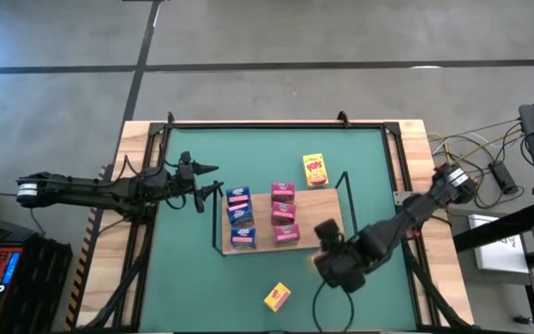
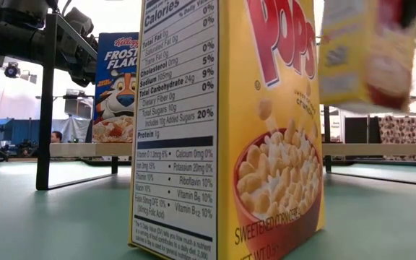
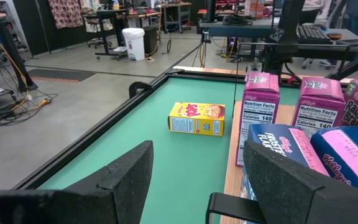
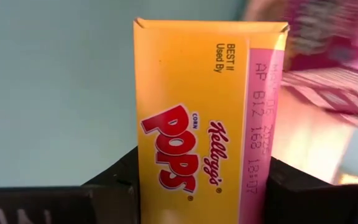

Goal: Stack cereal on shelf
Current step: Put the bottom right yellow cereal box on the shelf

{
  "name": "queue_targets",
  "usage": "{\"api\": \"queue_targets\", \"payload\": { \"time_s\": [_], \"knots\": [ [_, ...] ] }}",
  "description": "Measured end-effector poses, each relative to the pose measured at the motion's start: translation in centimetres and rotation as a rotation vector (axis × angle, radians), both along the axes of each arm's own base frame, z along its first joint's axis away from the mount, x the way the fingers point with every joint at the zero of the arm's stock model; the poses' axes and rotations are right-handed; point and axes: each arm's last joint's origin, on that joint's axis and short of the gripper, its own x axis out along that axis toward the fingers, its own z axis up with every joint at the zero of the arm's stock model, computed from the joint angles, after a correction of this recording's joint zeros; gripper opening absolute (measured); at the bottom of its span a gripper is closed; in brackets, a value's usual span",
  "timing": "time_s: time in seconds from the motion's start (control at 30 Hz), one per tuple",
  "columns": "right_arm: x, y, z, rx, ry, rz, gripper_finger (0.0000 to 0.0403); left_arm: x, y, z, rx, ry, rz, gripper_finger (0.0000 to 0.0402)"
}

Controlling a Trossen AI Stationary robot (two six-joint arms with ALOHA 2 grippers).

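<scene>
From above: my right gripper point(image 1: 332, 249) sits at the near right corner of the shelf point(image 1: 336, 215), and of the two arms it is the nearer to the open right-hand strip of the board. Blue boxes point(image 1: 240, 214) and pink boxes point(image 1: 285, 212) fill two columns to the left. One yellow box point(image 1: 315, 170) lies on the green tabletop point(image 1: 193, 269) beyond the shelf, another yellow box point(image 1: 277, 296) on the near side. My left gripper point(image 1: 198, 181) waits off the shelf's far left corner, holding nothing.

From table height: a Corn Pops box point(image 2: 226, 130) stands upright close to the lens, its long axis vertical. A second, blurred yellow carton point(image 2: 363, 54) hangs in the air at upper right, apparently the one I hold.

Left wrist: my fingers point(image 3: 123, 177) stand apart and empty; a yellow box point(image 3: 197, 119) lies on its side, well apart.

Right wrist: my fingers point(image 4: 120, 177) clamp a Corn Pops box point(image 4: 201, 118) across its narrow sides, its long axis pointing straight away from the wrist. The board lies just beside it.
</scene>
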Motion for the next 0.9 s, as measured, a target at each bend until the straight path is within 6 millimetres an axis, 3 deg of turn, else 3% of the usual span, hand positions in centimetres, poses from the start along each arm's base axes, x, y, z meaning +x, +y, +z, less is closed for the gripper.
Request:
{"api": "queue_targets", "payload": {
  "time_s": [0.2, 0.4, 0.9],
  "knots": [
    [0.0, -4.3, 2.4, 0.054, -0.054, -0.187, 0.0164, 0.0, 0.0, 0.0, 0.0, 0.001, 0.0, 0.0233],
    [0.5, -7.3, 2.4, 0.091, -0.04, -0.329, 0.0166, 0.0, 0.0, 0.0, 0.0, 0.0, 0.0, 0.0233],
    [0.7, -7.7, 0.9, 0.044, 0.078, -0.3, 0.0171, 0.0, 0.0, 0.0, 0.0, 0.0, 0.0, 0.0233]
  ]
}}
